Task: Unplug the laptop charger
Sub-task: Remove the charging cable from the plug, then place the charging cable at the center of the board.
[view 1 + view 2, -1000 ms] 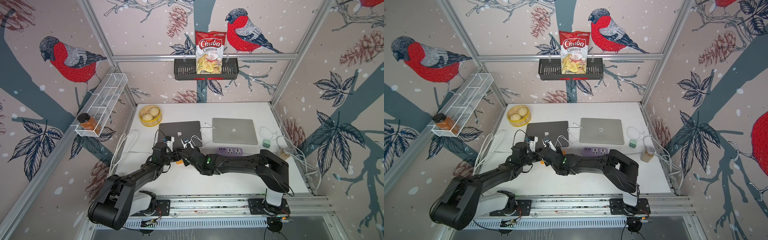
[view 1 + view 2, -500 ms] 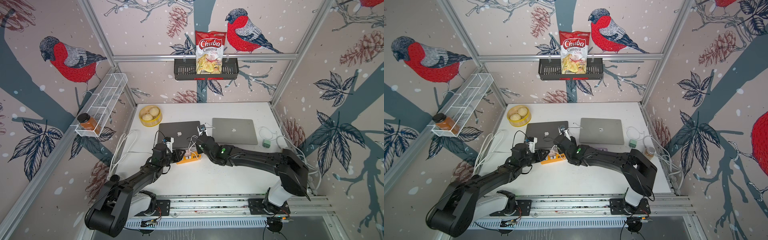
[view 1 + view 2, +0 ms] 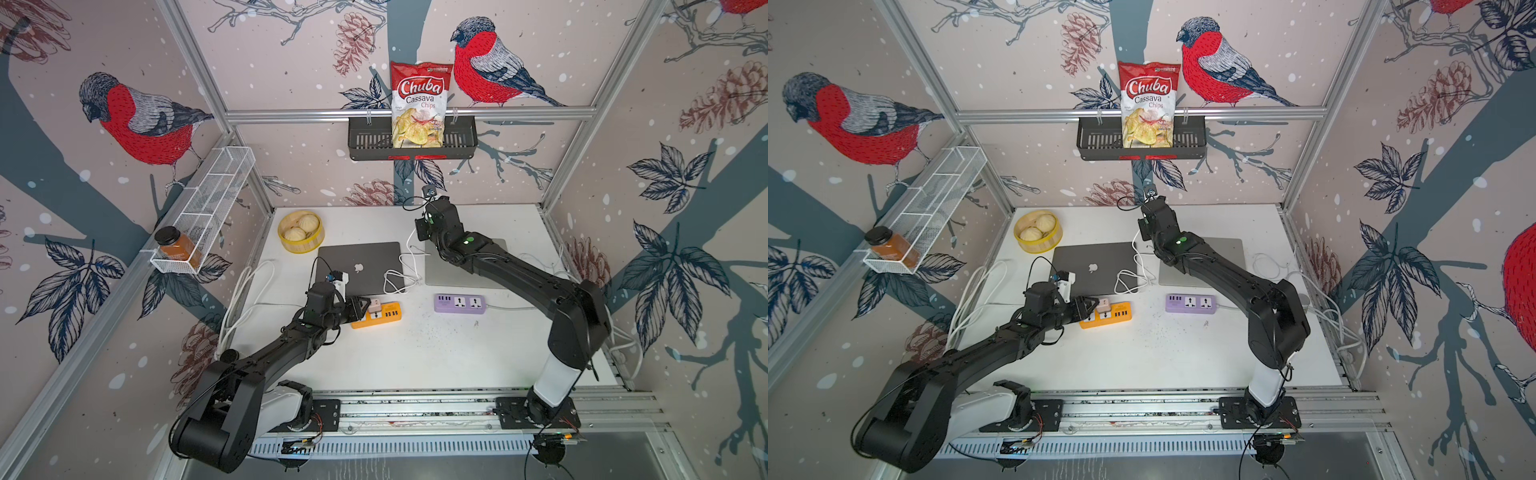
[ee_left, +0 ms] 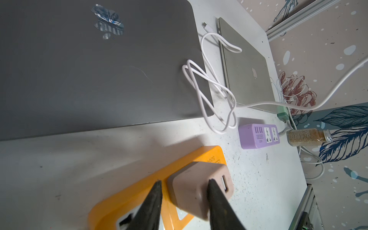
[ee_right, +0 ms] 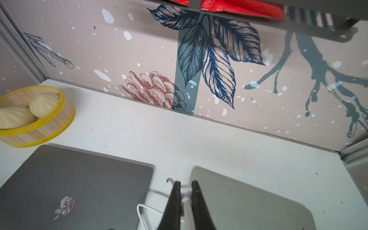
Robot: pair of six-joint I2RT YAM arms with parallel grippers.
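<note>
While the right end effector (image 5: 186,189) was pinched shut on the white charger cable (image 5: 188,213) just behind its bare connector, clear of the dark grey laptop (image 5: 79,189) and the silver laptop (image 5: 239,199), the left end effector (image 4: 185,181) stood part-open astride the pink charger brick (image 4: 199,171), apparently not clamping it, and the brick sat plugged into the orange power strip (image 4: 199,155). A harder pull on the cable would likely only lift the loose coil, since nothing visibly pinned it. Everything lay on a scuffed white tabletop (image 3: 415,353) inside a booth with bullfinch-print walls.
</note>
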